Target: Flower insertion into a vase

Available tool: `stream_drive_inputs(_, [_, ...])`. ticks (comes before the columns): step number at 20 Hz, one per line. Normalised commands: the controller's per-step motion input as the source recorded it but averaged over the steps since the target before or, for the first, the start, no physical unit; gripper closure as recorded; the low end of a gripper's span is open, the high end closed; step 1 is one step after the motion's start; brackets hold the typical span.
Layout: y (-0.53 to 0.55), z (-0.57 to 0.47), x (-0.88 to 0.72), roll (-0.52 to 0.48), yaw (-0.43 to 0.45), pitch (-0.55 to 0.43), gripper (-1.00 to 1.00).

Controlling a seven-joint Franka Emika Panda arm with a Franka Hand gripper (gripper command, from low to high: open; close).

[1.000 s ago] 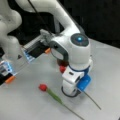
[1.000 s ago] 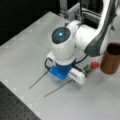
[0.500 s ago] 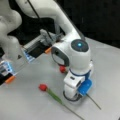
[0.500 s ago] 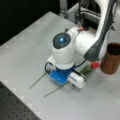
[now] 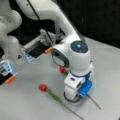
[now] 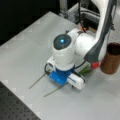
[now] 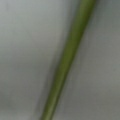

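- On the grey desk (image 5: 22,105), in a front view, the hand (image 5: 72,96) is seen lowered right down to the surface, over the stem of a flower whose red bloom (image 5: 62,69) shows just behind the arm's white wrist housing and whose thin stem end (image 5: 95,103) sticks out toward that view's bottom right.
- A second flower (image 5: 43,87), red-headed with a green stem, is seen lying flat on the desk just to that view's left of the hand, its stem running toward the bottom edge.
- In a front view from the opposite side, the hand (image 6: 62,81) is again found pressed low against the desk, with two thin stem ends (image 6: 37,80) pointing out toward that view's bottom left.
- The vase (image 6: 111,61), a dark brown cylinder, is seen standing upright at that view's right edge, near the arm and apart from the hand; a red bloom (image 6: 95,65) lies just beside its base.
- In the wrist view, a green stem (image 7: 67,62) is shown slanting across the grey surface; the fingers are not in view.
- The hand is released, not clenched on the stem.
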Motion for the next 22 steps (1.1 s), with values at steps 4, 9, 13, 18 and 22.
stream_drive_inputs(4, [0.05,-0.21,0.18,-0.045,0.011,0.052,1.00])
stream_drive_inputs(9, [0.16,-0.19,0.15,-0.030,0.032,0.067,1.00])
stream_drive_inputs(13, [0.19,-0.16,0.14,-0.027,0.036,0.071,1.00])
stream_drive_inputs(18, [0.20,-0.12,0.11,-0.019,0.042,0.072,1.00])
stream_drive_inputs(22, [0.17,0.03,0.03,-0.001,0.044,0.086,1.00])
